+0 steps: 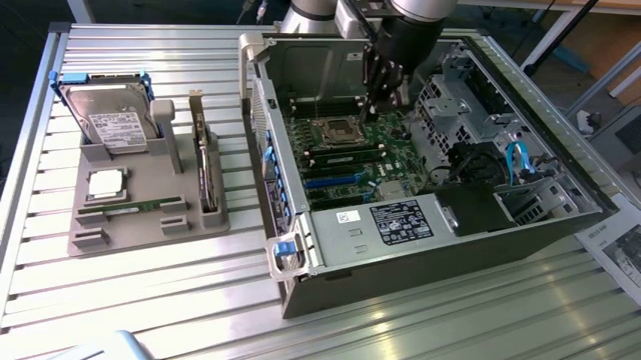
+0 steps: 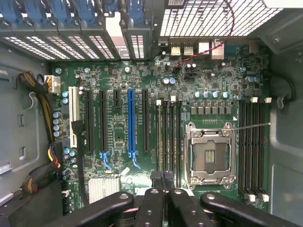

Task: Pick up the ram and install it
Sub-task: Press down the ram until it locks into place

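Note:
The ram [image 1: 132, 205], a thin green stick, stands on its long edge in a slot of the grey holder [image 1: 191, 225] on the exterior view's left, outside the computer. My gripper [image 1: 373, 111] is far from it, reaching down inside the open computer case [image 1: 421, 247] over the motherboard [image 1: 350, 169]. In the wrist view the gripper [image 2: 162, 176] is shut, its two black fingertips [image 2: 156, 178] pressed together with nothing visible between them. They hover over the row of long memory slots [image 2: 168, 137] beside the open processor socket [image 2: 209, 156]. More memory slots [image 2: 253, 146] run along the socket's other side.
The holder also carries a hard drive [image 1: 112, 120], a square silver processor chip [image 1: 107, 184] and a dark expansion card [image 1: 203, 169] standing on edge. Inside the case are a blue slot [image 2: 131, 123], cable bundles [image 2: 40, 101], a drive cage [image 1: 455, 97] and a power supply [image 1: 401, 221].

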